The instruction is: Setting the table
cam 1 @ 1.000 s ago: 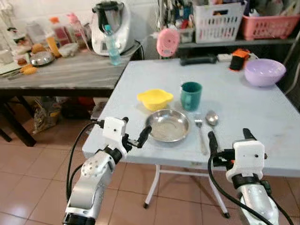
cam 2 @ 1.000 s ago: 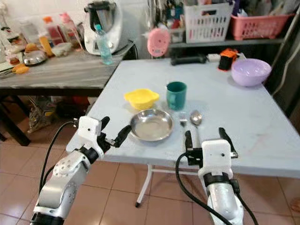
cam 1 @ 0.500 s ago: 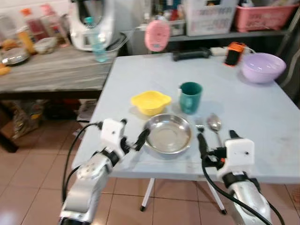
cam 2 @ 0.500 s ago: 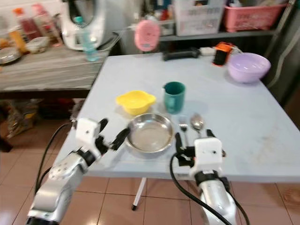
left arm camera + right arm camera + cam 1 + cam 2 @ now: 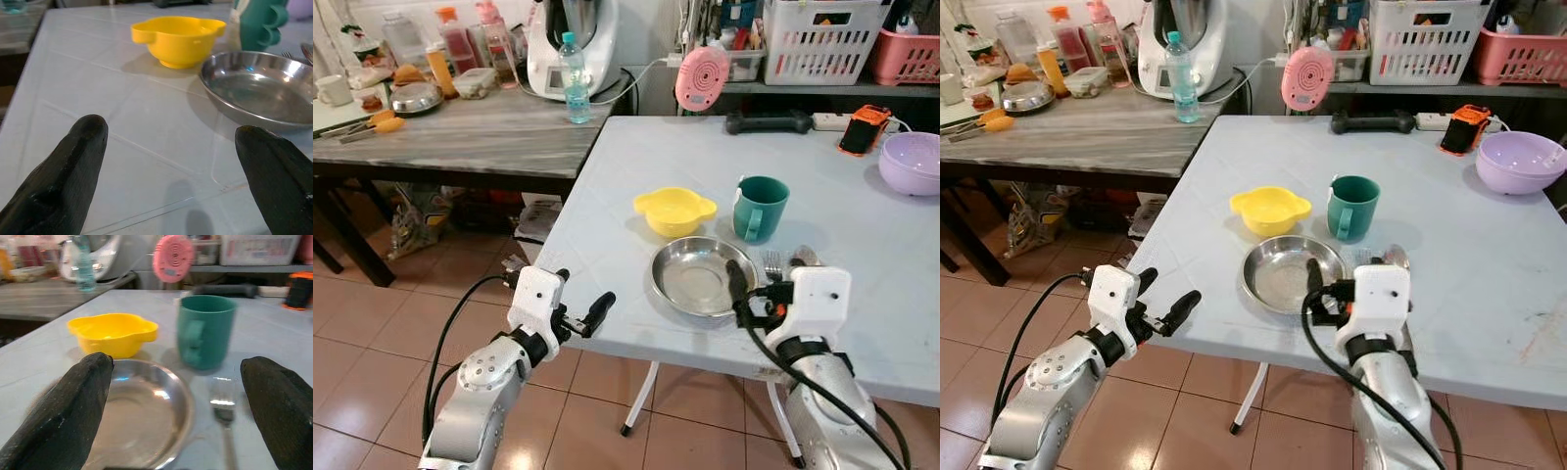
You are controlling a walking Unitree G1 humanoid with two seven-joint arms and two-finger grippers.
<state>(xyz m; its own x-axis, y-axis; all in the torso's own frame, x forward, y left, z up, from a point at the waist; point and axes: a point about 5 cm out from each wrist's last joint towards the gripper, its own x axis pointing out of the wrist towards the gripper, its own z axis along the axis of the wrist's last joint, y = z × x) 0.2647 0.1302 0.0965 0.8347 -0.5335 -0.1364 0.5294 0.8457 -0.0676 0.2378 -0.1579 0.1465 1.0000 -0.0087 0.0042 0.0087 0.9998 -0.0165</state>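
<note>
On the pale grey square table (image 5: 862, 211) a place setting is laid out: a round stainless-steel plate (image 5: 700, 275) near the front edge, a yellow plastic bowl with two small handles (image 5: 674, 210) just behind it on its left, a dark green mug (image 5: 760, 207) behind it on its right, and a metal fork (image 5: 224, 415) lying just beside the plate's right rim, its long axis running away from the robot. The right gripper (image 5: 762, 284) hovers low over the plate's right rim and the fork, its two black fingers (image 5: 73, 416) spread wide and holding nothing; the fork lies straight ahead between them, tines pointing away. The left gripper (image 5: 579, 300) hangs over the table's front-left corner, likewise spread and empty, with the plate ahead and to its right. The right arm is clearly nearer the cutlery, so any adjustment there probably falls to it.
</note>
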